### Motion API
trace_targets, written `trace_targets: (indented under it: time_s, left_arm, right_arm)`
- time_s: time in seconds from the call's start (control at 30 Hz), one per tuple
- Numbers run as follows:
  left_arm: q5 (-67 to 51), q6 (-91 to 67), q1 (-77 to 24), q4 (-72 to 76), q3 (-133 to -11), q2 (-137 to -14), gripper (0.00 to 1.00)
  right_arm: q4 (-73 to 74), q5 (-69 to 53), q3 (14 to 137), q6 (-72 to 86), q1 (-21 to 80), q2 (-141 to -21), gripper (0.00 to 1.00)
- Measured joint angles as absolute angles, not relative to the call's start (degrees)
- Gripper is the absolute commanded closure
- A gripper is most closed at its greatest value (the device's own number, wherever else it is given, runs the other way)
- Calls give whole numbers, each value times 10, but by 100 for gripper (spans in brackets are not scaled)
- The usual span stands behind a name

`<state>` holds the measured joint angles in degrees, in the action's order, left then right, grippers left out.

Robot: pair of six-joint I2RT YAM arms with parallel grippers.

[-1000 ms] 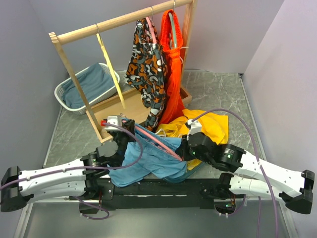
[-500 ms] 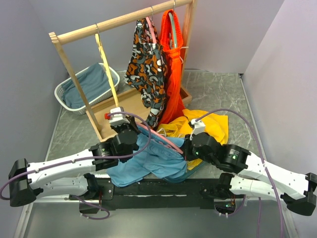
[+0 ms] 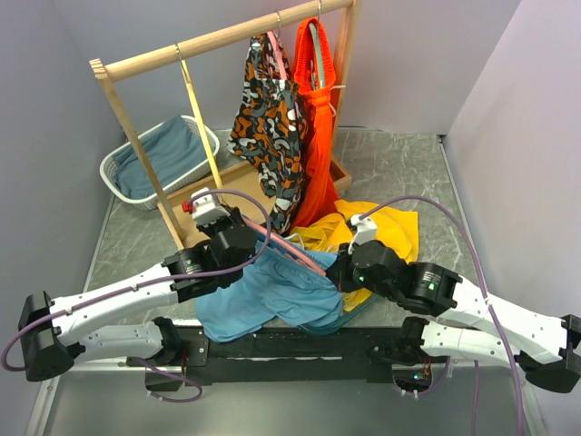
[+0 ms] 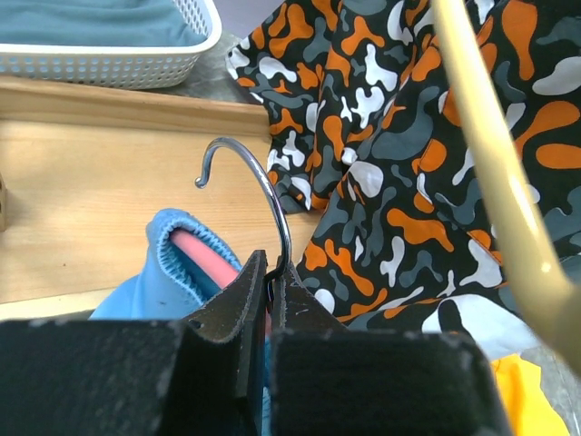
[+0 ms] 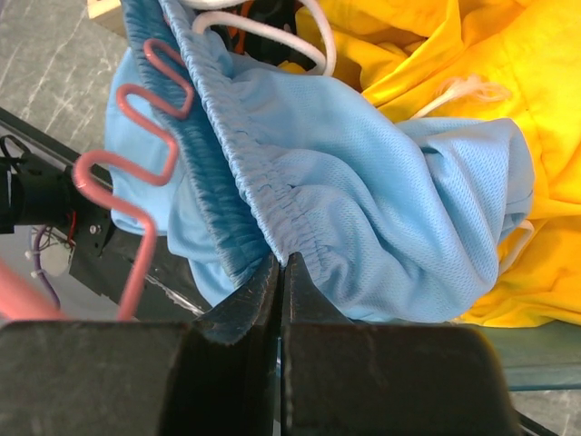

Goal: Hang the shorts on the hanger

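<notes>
Robot lab: grey-walled table (image 3: 399, 163)

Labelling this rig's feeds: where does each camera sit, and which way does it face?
Top external: above and behind the bases, looking down; clothes rack, left arm and right arm show.
Left wrist: faces forward past the left end effector gripping the hanger hook, towards the patterned garment.
Right wrist: looks down past the right end effector pinching the shorts waistband.
Shared: both wrist views show shorts and hanger.
</notes>
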<state>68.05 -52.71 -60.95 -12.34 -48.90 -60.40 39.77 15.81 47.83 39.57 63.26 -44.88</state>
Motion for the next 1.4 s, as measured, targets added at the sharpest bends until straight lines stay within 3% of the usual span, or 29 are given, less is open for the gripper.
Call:
trace_targets:
  time_s: [0.57, 0.83, 1.4]
  left_arm:
    - [649, -560, -570, -163, -486, -610, 99]
    - [644, -600, -557, -222, -548, -662, 99]
    - [743, -1007, -596, -651, -761, -854, 99]
  right_arm:
    - [386, 192, 472, 413, 674, -493, 100]
    - [387, 210, 481, 413, 703, -504, 100]
    - [437, 218, 537, 439, 711, -499, 100]
